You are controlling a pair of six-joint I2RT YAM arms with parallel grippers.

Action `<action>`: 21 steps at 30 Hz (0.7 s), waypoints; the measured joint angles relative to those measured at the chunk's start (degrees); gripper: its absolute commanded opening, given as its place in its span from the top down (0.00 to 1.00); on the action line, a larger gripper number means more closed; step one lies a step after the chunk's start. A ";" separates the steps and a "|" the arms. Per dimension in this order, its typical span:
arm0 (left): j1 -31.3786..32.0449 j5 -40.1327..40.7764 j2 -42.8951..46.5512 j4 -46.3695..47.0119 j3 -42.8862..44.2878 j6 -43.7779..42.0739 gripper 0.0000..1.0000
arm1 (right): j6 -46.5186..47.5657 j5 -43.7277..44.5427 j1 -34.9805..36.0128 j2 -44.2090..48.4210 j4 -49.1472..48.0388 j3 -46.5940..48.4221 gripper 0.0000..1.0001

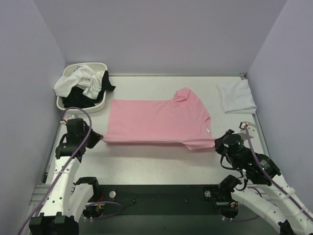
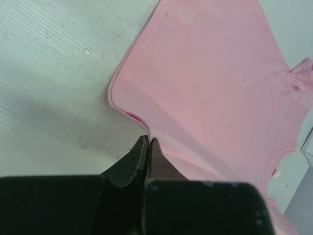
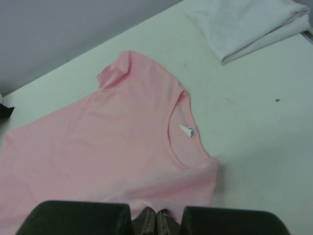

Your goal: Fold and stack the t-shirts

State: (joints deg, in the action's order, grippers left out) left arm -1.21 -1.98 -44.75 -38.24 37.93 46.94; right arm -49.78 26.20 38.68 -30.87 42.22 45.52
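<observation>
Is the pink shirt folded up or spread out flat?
Spread out, not folded yet. The pink t-shirt lies on the table, its near edge held up by both grippers, with both sleeves and the neck hole showing.

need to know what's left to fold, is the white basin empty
No, the basin in the far left corner holds a crumpled white shirt together with a black shirt.
</observation>
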 measured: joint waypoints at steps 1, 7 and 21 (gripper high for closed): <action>-0.11 0.00 -0.42 0.04 0.63 -0.20 1.00 | 0.17 0.00 0.00 -0.39 -0.02 0.00 1.00; -0.61 -0.42 -2.73 0.35 1.77 -1.05 1.00 | 0.72 -0.07 -0.02 -1.99 -1.20 0.00 1.00; -0.76 -1.31 -9.51 3.76 1.77 -1.09 1.00 | 3.06 -3.65 -4.52 -10.36 -7.76 -0.85 1.00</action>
State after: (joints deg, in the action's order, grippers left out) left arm -1.98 -3.29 -54.26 -34.48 39.70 45.84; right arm -46.72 22.55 34.15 -41.23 34.46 44.66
